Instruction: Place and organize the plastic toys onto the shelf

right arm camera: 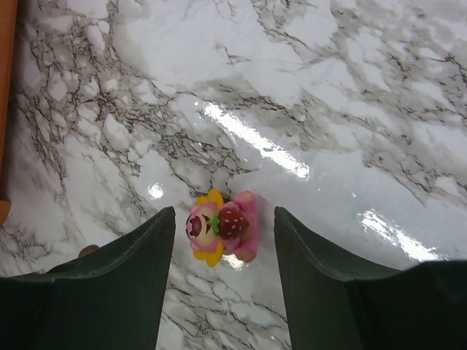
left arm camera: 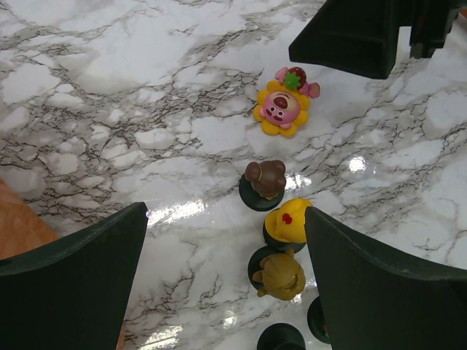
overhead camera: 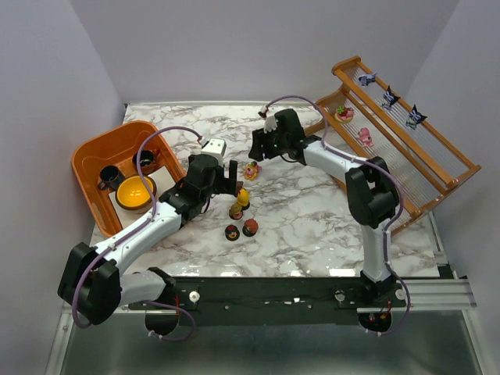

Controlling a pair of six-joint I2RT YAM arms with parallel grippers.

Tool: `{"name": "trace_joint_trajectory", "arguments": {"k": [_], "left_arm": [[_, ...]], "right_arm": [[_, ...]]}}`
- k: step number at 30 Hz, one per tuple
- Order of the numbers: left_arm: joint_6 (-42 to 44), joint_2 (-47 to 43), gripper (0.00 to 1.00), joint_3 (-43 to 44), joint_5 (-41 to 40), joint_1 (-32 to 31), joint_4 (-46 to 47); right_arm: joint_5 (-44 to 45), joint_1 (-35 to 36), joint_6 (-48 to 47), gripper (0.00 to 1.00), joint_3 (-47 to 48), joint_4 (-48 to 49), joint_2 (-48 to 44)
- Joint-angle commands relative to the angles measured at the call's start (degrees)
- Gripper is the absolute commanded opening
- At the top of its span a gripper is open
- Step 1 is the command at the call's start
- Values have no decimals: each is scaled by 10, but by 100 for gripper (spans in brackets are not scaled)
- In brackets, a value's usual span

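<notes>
The pink-and-yellow toy (right arm camera: 221,227) lay on the marble worktop (overhead camera: 312,211), well apart from the shelf (overhead camera: 457,149), where five other toys already sat on the rods. The right pincer (right arm camera: 224,215) stood over it with jaws apart, one finger on either side and neither visibly touching. Just beside it, the left pincer (left arm camera: 226,215) hung spread wide above a tight cluster: a brown figurine (left arm camera: 264,179), a yellow one (left arm camera: 287,222) and a tan one (left arm camera: 281,273). The likeliest trouble was the rounded, glossy toy squirting sideways if the fingers closed off-centre. The two pincers were also near each other, so a careless lift might clip the left one or scatter the cluster
</notes>
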Motion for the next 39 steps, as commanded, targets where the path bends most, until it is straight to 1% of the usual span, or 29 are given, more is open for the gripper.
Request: {"name": "trace_joint_trajectory", "arguments": {"k": [1,4,7,12,13,14,16,17,22,23,24,25,27,28,29,30,32,33,39], "left_arm": [[-5,-1,99,-1,5,-2,9],[-5,-1,99,0,5,-2,9],[-6,-1,99,0,5,-3,9],[-6,-3,99,0,5,-4,8],[-6,-3,99,0,5,-4,9],[-6,-3,99,1,5,-4,8],[-6,-3,99,0,6,-5,8],[-7,-3,99,0,6,-5,8],[-12,-2,99,1,10,-5,7],[-13,-1,99,1,13,-5,7],[-14,-2,99,1,14,-6,8],[-14,0,99,1,14,-6,8],[-16,0,99,1,19,-6,7],[-17,0,99,1,20,-6,7],[-18,-1,99,1,20,-6,7],[-18,0,99,1,20,-6,7],[-19,0,99,1,22,-6,8],[-20,0,99,1,23,-6,7],[-21,-2,99,1,27,-6,8]], "right_arm": [[-10,14,15,62,35,-16,38],[-6,17,17,59,39,-21,53],[-4,17,21,53,41,-25,64],[8,17,26,45,14,-21,58],[9,17,27,42,9,-17,53],[11,17,29,35,4,-16,51],[12,17,31,27,-11,-11,43],[15,17,33,22,-16,-9,40],[17,17,39,18,-47,2,24],[17,17,39,10,-51,4,17],[17,17,41,6,-59,7,13],[19,17,45,4,-64,15,8],[18,16,49,5,-80,21,-3],[17,17,51,8,-83,25,-6],[10,17,53,12,-86,26,-7],[10,17,54,19,-88,26,-11],[5,17,56,27,-90,28,-12],[4,17,56,33,-90,28,-13],[-9,20,56,36,-87,23,-15]]}}
